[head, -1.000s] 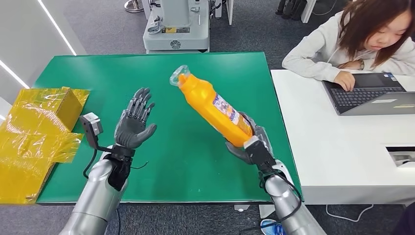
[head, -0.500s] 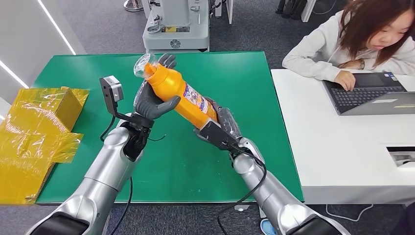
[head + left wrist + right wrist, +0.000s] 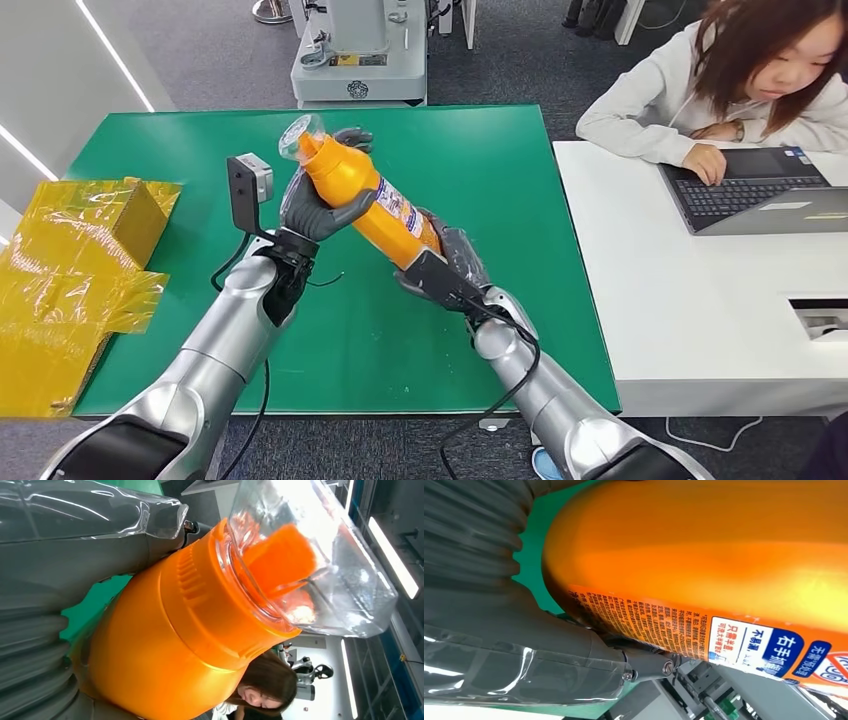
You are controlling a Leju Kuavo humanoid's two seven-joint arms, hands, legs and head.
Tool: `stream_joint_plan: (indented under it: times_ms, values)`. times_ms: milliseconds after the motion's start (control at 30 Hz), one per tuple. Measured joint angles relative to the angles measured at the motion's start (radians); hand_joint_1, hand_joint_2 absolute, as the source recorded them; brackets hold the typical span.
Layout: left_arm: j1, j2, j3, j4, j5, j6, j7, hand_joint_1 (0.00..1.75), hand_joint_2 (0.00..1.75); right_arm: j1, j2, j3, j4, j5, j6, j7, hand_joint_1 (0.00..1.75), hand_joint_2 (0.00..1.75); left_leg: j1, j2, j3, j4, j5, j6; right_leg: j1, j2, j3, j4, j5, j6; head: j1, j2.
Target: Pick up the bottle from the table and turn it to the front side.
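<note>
Orange bottle (image 3: 365, 195) tilted above green bench (image 3: 480, 150); left hand (image 3: 318, 205) fingers wrap neck, right hand (image 3: 445, 262) apparently grips base.

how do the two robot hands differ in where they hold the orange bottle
The left robot hand wraps the orange bottle near its neck, just below the clear cap; the right robot hand grips its lower end, by the base. The left sits higher and farther away, the right lower and nearer. Both hold the tilted bottle above the green table.
</note>
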Motion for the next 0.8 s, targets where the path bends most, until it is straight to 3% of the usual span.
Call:
stream_joint_plan:
  times_ms: [200,267,400,433,600,800]
  values:
    - [0.005,0.013,0.0,0.012,0.012,-0.019,-0.012,1.75,1.75,0.014,-0.008,-0.016,0.005,-0.064,0.015,-0.037,1.69,1.75,0.0,0.0,0.0,0.0,0.0,0.0,0.0,0.0,0.0,0.0,0.0,0.0,0.0,0.0]
    - [0.005,0.017,0.0,0.018,0.017,-0.022,-0.014,1.75,1.75,0.024,-0.012,-0.032,0.003,-0.102,0.035,-0.055,1.58,1.75,0.0,0.0,0.0,0.0,0.0,0.0,0.0,0.0,0.0,0.0,0.0,0.0,0.0,0.0]
    - [-0.003,0.025,0.004,0.048,0.039,-0.043,-0.012,1.75,1.75,0.047,-0.016,-0.055,-0.014,-0.135,0.059,-0.065,0.09,1.75,0.0,0.0,0.0,0.0,0.0,0.0,0.0,0.0,0.0,0.0,0.0,0.0,0.0,0.0]
    - [-0.005,0.028,0.007,0.057,0.039,-0.049,-0.016,1.75,1.75,0.053,-0.016,-0.058,-0.022,-0.133,0.061,-0.063,0.0,1.75,0.0,0.0,0.0,0.0,0.0,0.0,0.0,0.0,0.0,0.0,0.0,0.0,0.0,0.0]
    - [-0.007,0.068,0.013,0.104,-0.009,-0.038,-0.058,1.75,1.75,0.092,-0.033,-0.079,-0.058,-0.123,0.062,-0.048,0.0,1.75,0.0,0.0,0.0,0.0,0.0,0.0,0.0,0.0,0.0,0.0,0.0,0.0,0.0,0.0]
    - [-0.078,0.147,0.014,0.141,-0.189,0.137,-0.098,1.75,1.75,0.131,-0.064,-0.108,-0.058,-0.11,0.058,-0.066,0.0,1.75,0.0,0.0,0.0,0.0,0.0,0.0,0.0,0.0,0.0,0.0,0.0,0.0,0.0,0.0]
